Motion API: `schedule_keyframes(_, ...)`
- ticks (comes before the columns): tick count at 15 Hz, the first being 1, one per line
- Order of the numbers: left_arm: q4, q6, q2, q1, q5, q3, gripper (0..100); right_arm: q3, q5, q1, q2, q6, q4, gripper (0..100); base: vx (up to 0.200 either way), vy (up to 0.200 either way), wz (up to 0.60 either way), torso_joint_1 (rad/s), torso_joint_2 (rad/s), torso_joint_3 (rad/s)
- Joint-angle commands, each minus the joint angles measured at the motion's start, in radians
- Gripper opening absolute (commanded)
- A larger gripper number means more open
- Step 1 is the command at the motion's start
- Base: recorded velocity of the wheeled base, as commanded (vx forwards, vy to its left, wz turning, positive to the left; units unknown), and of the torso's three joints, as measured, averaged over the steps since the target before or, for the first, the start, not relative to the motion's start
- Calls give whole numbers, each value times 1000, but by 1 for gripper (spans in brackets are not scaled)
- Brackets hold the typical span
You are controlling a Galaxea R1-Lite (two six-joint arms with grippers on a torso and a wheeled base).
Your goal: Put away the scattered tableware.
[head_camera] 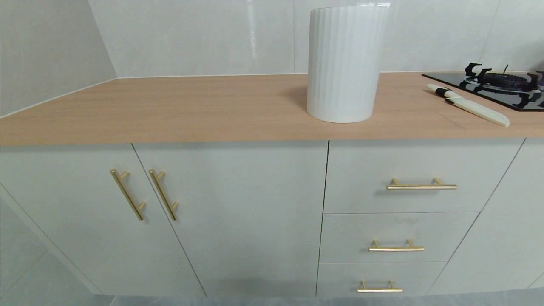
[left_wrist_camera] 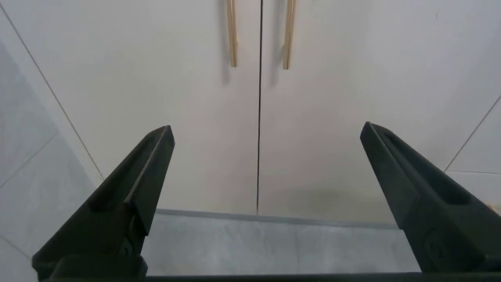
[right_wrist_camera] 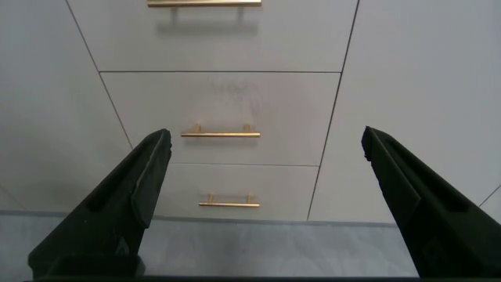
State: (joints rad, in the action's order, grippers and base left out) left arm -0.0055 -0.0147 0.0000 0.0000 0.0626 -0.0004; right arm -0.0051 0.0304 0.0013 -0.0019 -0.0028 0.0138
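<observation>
- The knife (head_camera: pixel 467 105) lies flat on the tabletop (head_camera: pixel 191 106), well out at 3 o'clock from the ribbed white holder (head_camera: pixel 343 63) and apart from it. The near tabletop edge is close by.
- To my eye the main risk is the pickup. It is a low, slim piece lying flat, so a tool closing from above could skid it along the wood instead of lifting it. A push towards 6 o'clock could send it over the edge.
- It lies slanted, the thicker end towards 10 o'clock and the tapered end towards 4 o'clock. A grip not squared to that line would likely twist it or catch only the tip.
- It looks cream-coloured and smooth, with a black band near the thick end. I cannot tell whether the blade is bare or sheathed.
- The gas hob (head_camera: pixel 501 87) sits just beside the thick end, at the knife's 1 o'clock. An arm coming in there could knock its black grate.
- The holder is tall and upright, and I take it for the place to put things. A long piece dropped in off-centre might strike the rim, or tip it if it is light.
- The left tool (left_wrist_camera: pixel 266 131) hangs low before the cabinet doors (left_wrist_camera: pixel 329 117), spread wide with nothing in it.
- The right tool (right_wrist_camera: pixel 266 135) hangs before the drawers (right_wrist_camera: pixel 223 102), also wide apart and empty. Raised carelessly, either could clip the tabletop's front edge.
</observation>
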Motion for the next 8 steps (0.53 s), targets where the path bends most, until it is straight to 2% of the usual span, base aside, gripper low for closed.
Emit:
schedule_keyframes(1,1,-1,0,0,0,0,100,1,0,0,2,0,0,100,0,-200,0,2,7,-2)
schedule_keyframes(5,-1,-1,0,0,0,0,100,2,0,0,2,-2,0,100,0,-200,0,2,2,4)
schedule_keyframes(8,-1,-1,0,0,0,0,100,2,0,0,2,0,0,100,0,0,0,0,0,0)
